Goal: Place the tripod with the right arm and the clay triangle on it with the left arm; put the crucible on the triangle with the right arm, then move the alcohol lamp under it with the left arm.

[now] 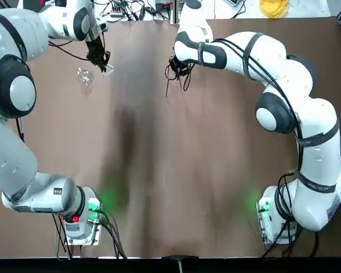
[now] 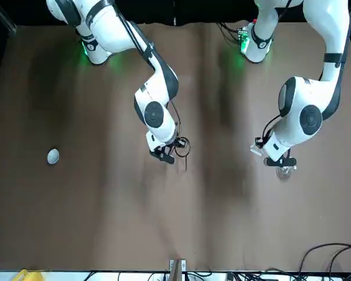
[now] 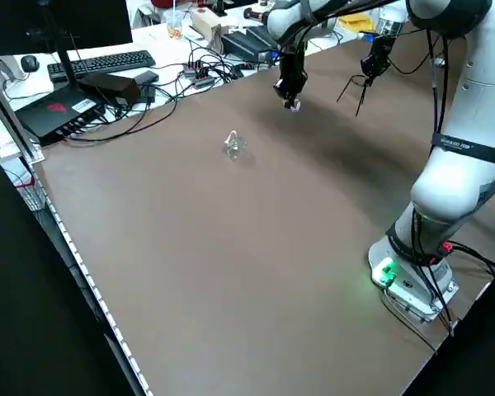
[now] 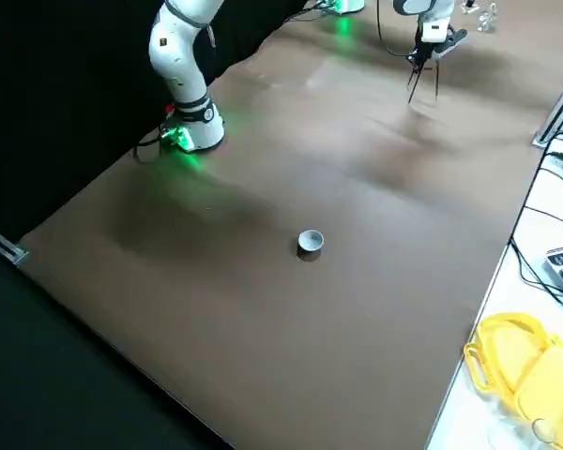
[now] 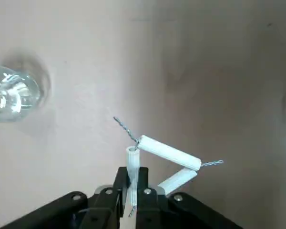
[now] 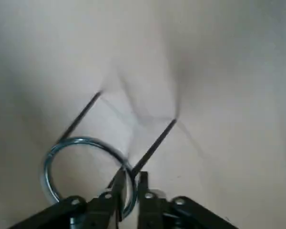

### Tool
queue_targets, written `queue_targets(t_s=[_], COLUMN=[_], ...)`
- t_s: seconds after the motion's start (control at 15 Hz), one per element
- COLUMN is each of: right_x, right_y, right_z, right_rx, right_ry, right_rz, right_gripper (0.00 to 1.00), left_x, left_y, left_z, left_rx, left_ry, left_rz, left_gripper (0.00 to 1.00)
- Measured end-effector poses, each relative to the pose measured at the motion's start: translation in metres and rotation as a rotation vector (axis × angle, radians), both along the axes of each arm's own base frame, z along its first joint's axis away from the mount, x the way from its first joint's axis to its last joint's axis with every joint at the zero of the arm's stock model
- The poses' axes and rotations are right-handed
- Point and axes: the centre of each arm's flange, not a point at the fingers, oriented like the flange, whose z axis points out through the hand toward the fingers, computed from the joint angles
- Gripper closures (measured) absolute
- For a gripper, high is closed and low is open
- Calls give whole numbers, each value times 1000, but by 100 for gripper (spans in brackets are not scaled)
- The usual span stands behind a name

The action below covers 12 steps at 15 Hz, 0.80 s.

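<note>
pinching tripod (image 6: 86,167) ring, right tool (image 6: 129,183); left tool (image 5: 132,183) clamps clay triangle (image 5: 167,160).

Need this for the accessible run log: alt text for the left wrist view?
The left tool pinches one white tube of the clay triangle, held clear above the brown table. The clear glass alcohol lamp stands off to one side on the table.

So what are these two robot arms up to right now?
Each arm is holding a piece of a small lab setup. The right gripper grips the wire tripod by its ring, with its legs on the table. The left gripper pinches the clay triangle. The alcohol lamp and the crucible sit untouched on the table.
</note>
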Motion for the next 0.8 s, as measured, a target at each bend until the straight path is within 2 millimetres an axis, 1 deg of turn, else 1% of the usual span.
queue_targets(t_s=[0.2,0.4,0.47,0.6,0.67,0.73,0.8], right_x=[1,3,6,13,19,29,41], right_y=[1,2,1,-7,-15,-28,-48], right_z=[4,9,13,25,34,46,63], right_rx=[5,12,15,9,2,-3,-5], right_ry=[-7,-15,-23,-28,-30,-39,-51], right_rz=[0,-1,-4,-12,-18,-24,-23], right_gripper=[60,33,27,27,27,28,29], left_x=[3,4,4,-1,-4,-7,-10], left_y=[-30,-64,-77,-104,-116,-127,-137], left_z=[22,47,55,66,70,72,72], left_rx=[-8,-15,-20,-30,-35,-38,-41], left_ry=[-7,-21,-29,-42,-45,-44,-42], left_rz=[51,108,126,154,166,175,180], left_gripper=[88,88,88,88,88,88,88])
